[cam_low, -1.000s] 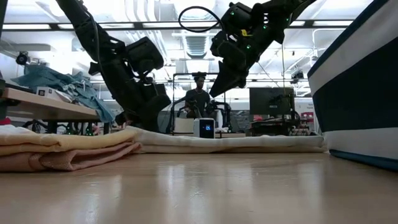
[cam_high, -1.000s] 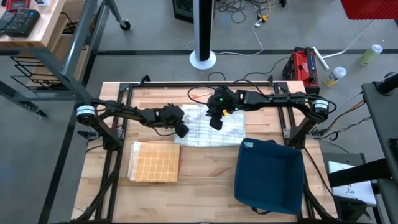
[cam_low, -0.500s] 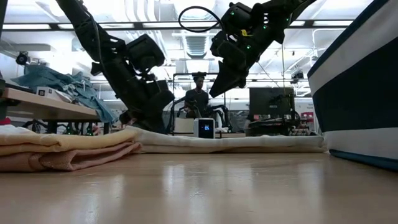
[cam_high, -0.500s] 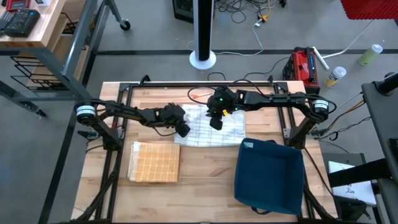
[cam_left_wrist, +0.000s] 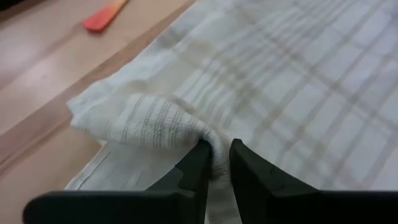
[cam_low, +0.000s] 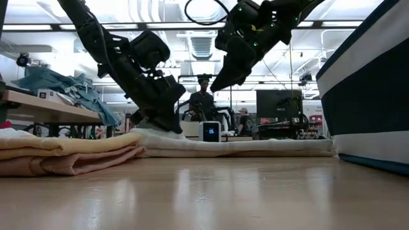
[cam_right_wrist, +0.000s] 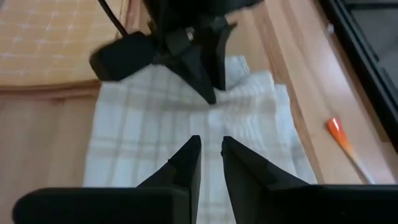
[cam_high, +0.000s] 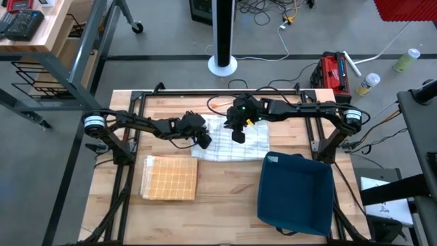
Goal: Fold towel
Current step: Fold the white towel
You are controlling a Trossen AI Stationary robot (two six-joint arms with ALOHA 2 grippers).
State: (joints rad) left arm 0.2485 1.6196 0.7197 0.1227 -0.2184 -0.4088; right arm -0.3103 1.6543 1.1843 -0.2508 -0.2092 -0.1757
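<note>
My left gripper (cam_left_wrist: 214,163) pinches a raised fold at the corner of the towel (cam_high: 235,142), which lies flat at the table's (cam_high: 225,191) back middle. My right gripper (cam_right_wrist: 210,163) hangs above the towel, fingers nearly together, holding nothing. A folded towel (cam_high: 169,178) and a bin (cam_high: 295,193) sit nearer.

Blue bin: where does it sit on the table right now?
In the high view the blue bin sits on the table's right side near the front edge, just right of the folded yellow towel and in front of the white plaid towel.
</note>
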